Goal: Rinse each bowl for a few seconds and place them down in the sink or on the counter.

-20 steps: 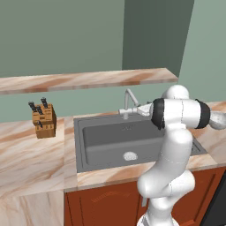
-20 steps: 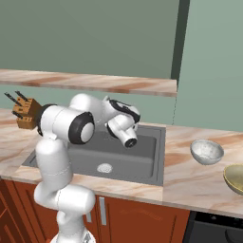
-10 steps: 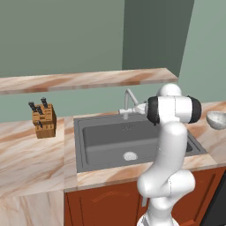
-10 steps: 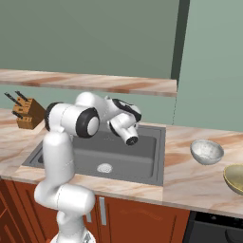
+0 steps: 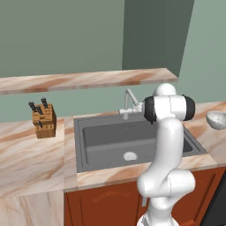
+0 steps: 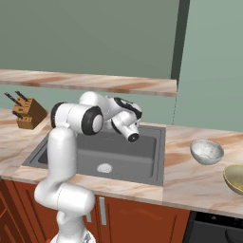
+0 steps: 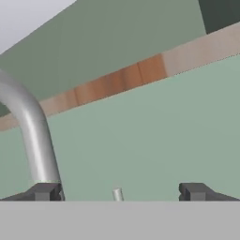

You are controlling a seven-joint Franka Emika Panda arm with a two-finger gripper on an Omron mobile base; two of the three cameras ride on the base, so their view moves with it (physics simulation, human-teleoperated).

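A pale grey bowl [image 5: 216,119] [image 6: 206,151] stands upright on the counter [image 5: 26,163] [image 6: 187,182] to the right of the sink [image 5: 106,141] [image 6: 137,159]. Farther right, an olive-gold bowl [image 6: 235,179] is cut off by the picture's edge. My gripper [image 7: 117,193] [image 5: 136,107] is open and holds nothing. It hovers above the back of the sink and points at the green wall, with the silver faucet [image 5: 128,99] [image 7: 35,136] just beside its left fingertip [image 7: 44,192]. Both bowls are well away from it.
A wooden knife block [image 5: 44,121] [image 6: 27,114] sits on the counter left of the sink. A thin marbled shelf [image 5: 88,79] [image 6: 95,81] runs along the wall above the faucet. My own arm rises in front of the sink's right half.
The arm's upper part has swung a little to the left, toward the faucet. The jaws have stayed open, and the bowls have not moved.
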